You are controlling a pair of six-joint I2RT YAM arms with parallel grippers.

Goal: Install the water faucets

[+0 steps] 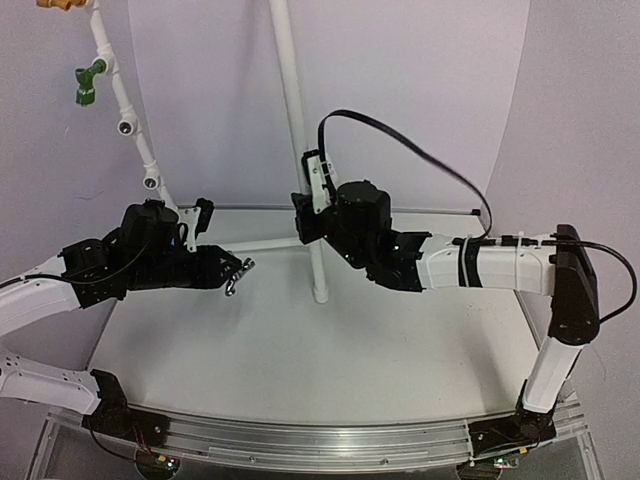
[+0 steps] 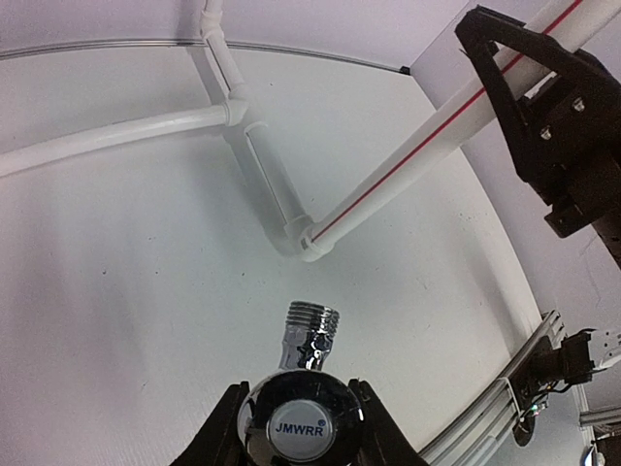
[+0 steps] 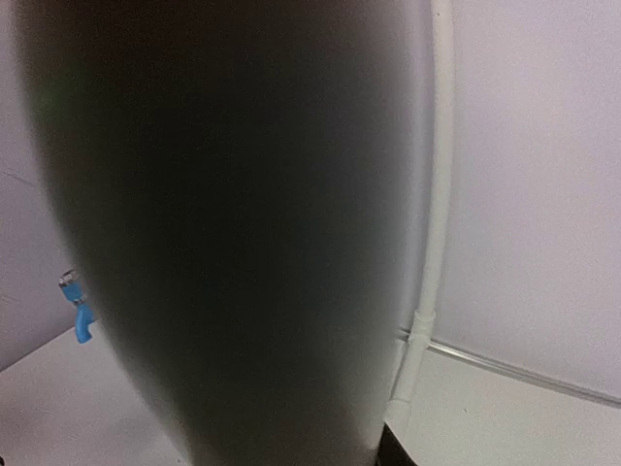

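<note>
Fingers of the left arm (image 2: 229, 432) are clenched on the chrome faucet (image 2: 303, 408). They pinch its round cap w/ the threaded end pointing fwd, above the worktop (image 1: 300, 350) and touching nothing else. Right fingers (image 1: 320, 190) sit hard against the upright pipe (image 1: 290, 100). The right wrist view is mostly dark blur, so can't tell if they're clamped on the pipe or just beside it.

Step in hand, my read: bring the chrome faucet to a free socket on the slanted pipe (image 1: 138, 150) and screw it in.

Doing it well:
- Line the thread axis up w/ the socket axis before contact. A tilted start prob. cross-threads.
- Grip is on the smooth cap, so it may slip under torque. Go gently, re-grip if needed.
- Frame looks light. The right arm bracing the upright pipe should stop it swinging.

Blue faucet (image 3: 80, 318) shows only in the right wrist view, small, far left. Can't tell what it rests on.

Containers: no bin or tray visible. Closest thing is the tee sockets (image 1: 125, 127) on the slanted pipe. Green faucet (image 1: 86, 85) sits mounted higher up that pipe. The two lower sockets look open w/ nothing in them, though they're small in view.
</note>
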